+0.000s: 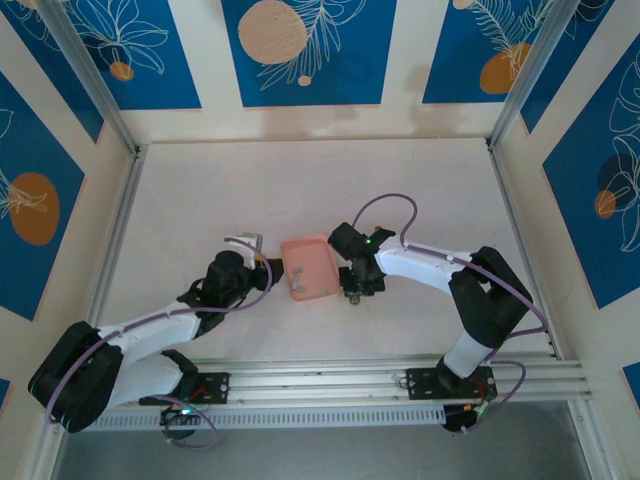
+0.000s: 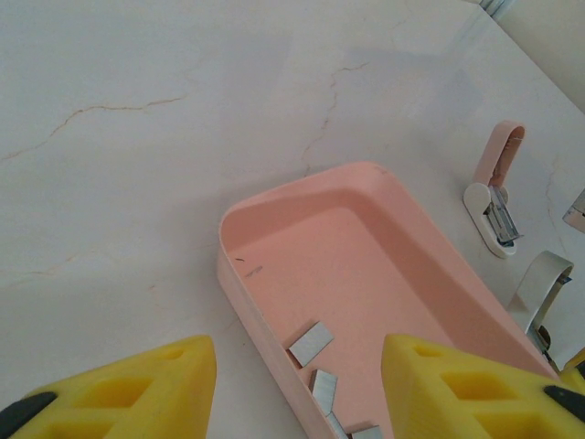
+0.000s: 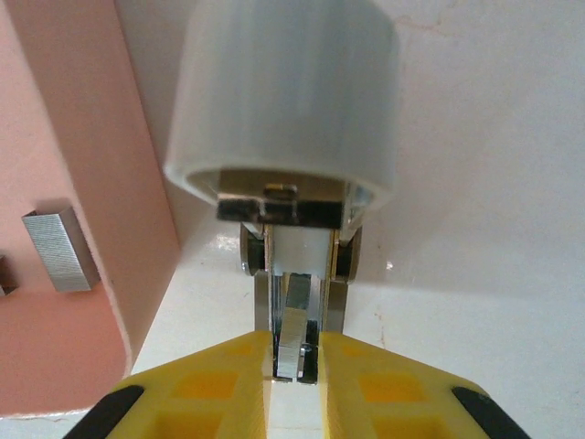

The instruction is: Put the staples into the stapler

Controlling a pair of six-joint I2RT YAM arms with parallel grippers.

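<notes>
Silver staple strip (image 3: 292,346) clamped in the right gripper (image 3: 294,366), lined up on the open stapler (image 2: 492,208) beside the pink tray (image 2: 225,267), toward the counter's near edge. Keep it square and ease down. Left gripper (image 2: 300,368) half open.

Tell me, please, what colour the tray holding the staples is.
The tray is salmon pink, clearest in the left wrist view.

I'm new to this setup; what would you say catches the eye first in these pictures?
The salmon-pink tray mid-table stands out, with small grey staples lying at one end. Both arms crowd it: the jaws of the left gripper stand half open near its rim, while the right gripper is pinched on a slim metal piece just outside its wall.
</notes>
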